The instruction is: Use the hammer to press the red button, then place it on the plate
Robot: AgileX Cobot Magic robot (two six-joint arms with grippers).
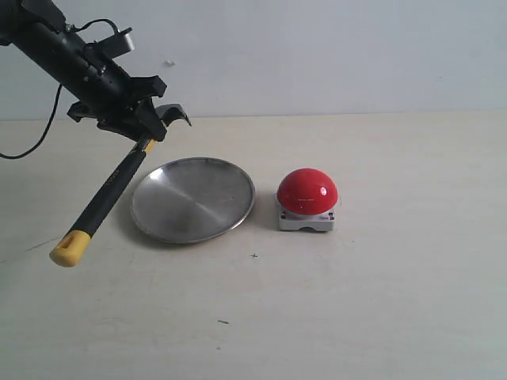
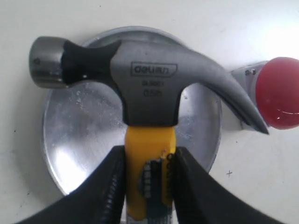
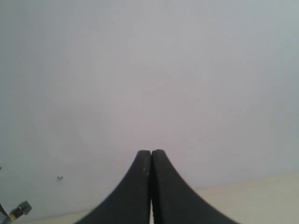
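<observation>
Far left in the exterior view: left gripper (image 1: 149,129) raised above the table (image 1: 380,301), jaws partway apart and clamped on the hammer (image 1: 111,190). Grasped at the yellow neck, just under the dark head, one black finger (image 2: 110,186) pressed to each side in the left wrist view. Handle slanting down and to the left, yellow end cap lowest, left of the plate (image 1: 194,198). Cannot tell whether the cap touches the table. Head lifted clear, claw curving toward the button's side. Seen from the left wrist: head (image 2: 149,88) hanging over the plate (image 2: 79,130), not resting on it.

Next to the right: plate flat on the table, nothing lying in it.

Further right, near the plate but apart from it: red button (image 1: 307,191) on its pale square base, out of contact with the hammer. Also visible at the edge of the left wrist view (image 2: 280,91).

Right gripper (image 3: 151,156): out of the exterior view, fingers pressed together, nothing between them, facing a bare wall.

Counted: one hammer, one plate, one red button, two grippers.
</observation>
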